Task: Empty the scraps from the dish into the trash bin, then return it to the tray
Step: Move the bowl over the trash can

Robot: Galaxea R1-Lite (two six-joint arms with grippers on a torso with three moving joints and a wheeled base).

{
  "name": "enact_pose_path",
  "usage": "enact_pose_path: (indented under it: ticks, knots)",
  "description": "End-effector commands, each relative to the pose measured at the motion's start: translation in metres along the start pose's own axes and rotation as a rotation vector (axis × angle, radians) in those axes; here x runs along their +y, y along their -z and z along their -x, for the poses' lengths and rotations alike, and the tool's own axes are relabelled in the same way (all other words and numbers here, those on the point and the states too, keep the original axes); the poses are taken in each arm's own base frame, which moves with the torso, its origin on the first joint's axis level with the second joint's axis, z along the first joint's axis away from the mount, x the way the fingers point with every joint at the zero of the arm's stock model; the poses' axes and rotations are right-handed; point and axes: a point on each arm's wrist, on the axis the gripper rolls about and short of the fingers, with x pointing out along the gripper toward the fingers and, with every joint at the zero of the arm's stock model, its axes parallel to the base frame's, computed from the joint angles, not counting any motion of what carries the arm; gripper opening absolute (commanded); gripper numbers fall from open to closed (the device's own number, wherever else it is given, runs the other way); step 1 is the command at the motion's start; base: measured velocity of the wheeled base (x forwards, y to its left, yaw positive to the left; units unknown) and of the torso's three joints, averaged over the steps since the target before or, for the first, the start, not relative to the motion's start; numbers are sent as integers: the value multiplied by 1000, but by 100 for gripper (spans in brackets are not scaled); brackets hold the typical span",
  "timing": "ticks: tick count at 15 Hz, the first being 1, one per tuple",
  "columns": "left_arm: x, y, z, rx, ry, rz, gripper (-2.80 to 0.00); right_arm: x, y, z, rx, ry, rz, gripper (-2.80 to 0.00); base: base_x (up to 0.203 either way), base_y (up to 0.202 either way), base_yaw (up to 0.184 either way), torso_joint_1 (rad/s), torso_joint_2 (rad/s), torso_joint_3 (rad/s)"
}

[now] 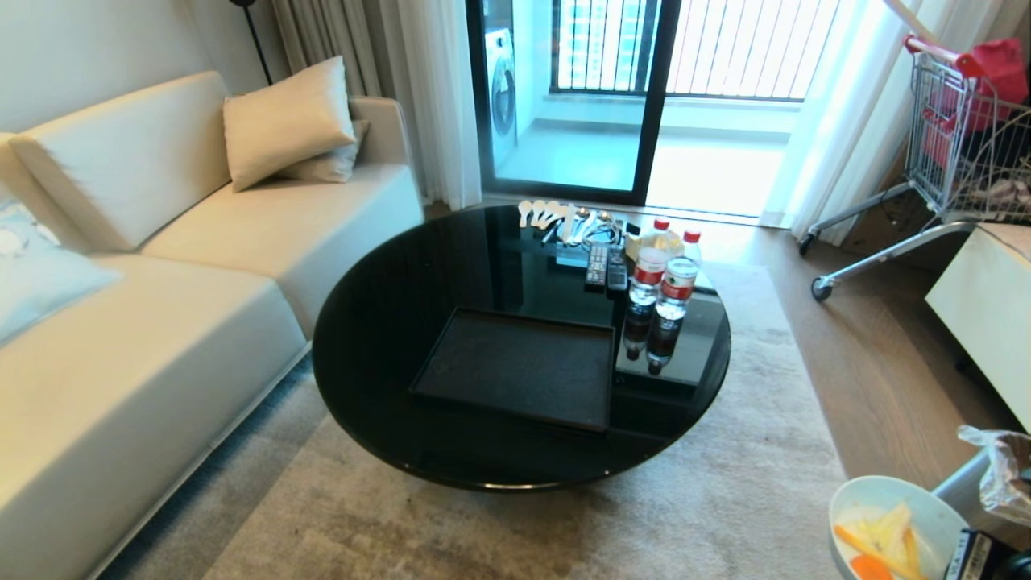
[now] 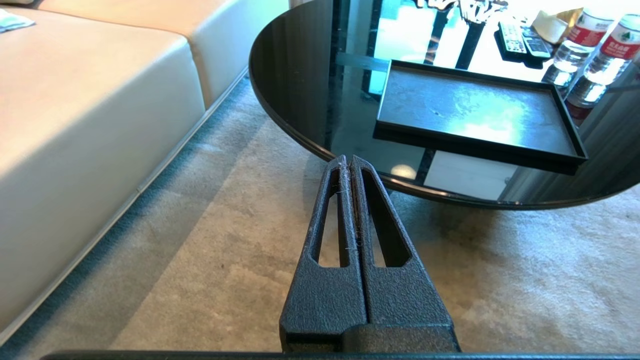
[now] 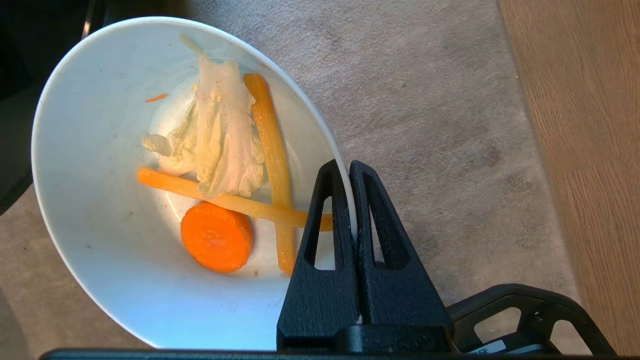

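Right wrist view: the right tool (image 3: 349, 167), its black textured fingers pinching the thin rim of the smooth white dish (image 3: 100, 240), holds it over beige carpet (image 3: 425, 100). Scraps (image 3: 225, 150) lie inside. The left tool (image 2: 348, 161), pressed together, hangs near the round glossy bench (image 1: 403, 322), where the matte tray (image 1: 515, 366) sits.

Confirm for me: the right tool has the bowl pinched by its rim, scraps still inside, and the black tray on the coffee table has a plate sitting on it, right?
Not quite. In the head view the tray on the coffee table is bare, with no plate on it. The rest holds: in the right wrist view the right tool pinches the bowl by its rim, scraps still inside.
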Motion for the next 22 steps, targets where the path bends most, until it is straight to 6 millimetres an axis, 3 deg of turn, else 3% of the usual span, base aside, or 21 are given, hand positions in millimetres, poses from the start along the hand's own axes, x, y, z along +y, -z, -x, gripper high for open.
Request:
enact_pose_path:
  ticks: [1, 22]
  knots:
    - [0, 0, 0, -1, 0, 1, -280, 0, 0, 0, 1, 5, -2, -280, 0, 0, 0, 0, 0, 0]
    - [0, 0, 0, -1, 0, 1, -280, -2, 2, 2, -5, -4, -9, -280, 0, 0, 0, 0, 0, 0]
